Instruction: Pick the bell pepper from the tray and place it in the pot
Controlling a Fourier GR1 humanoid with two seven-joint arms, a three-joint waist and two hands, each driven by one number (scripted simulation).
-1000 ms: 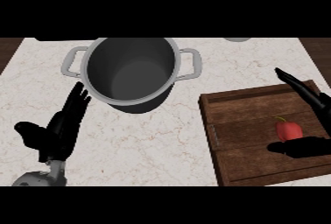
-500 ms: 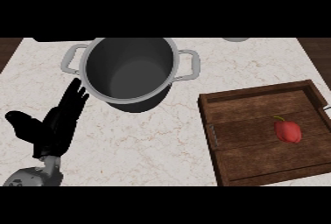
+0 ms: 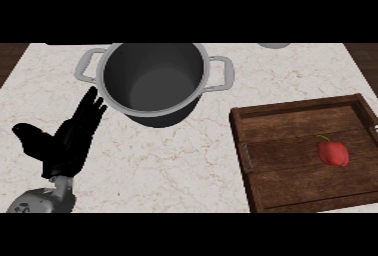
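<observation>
On a pale marble worktop [image 3: 184, 165], the red bell pepper [image 3: 334, 153] lies untouched in the wooden tray [image 3: 295, 112], well apart from the empty steel pot [image 3: 153, 79]. The left hand [image 3: 68, 142] rests open, fingers straight; the right is out of sight. Pickup and placement both remain.

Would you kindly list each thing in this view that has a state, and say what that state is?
bell pepper: lying in the tray, untouched.
tray: flat on the counter, holding only the pepper.
pot: upright, no lid, nothing inside.
left hand: open, fingers straight, holding nothing, beside the pot.
right hand: not in view.
</observation>
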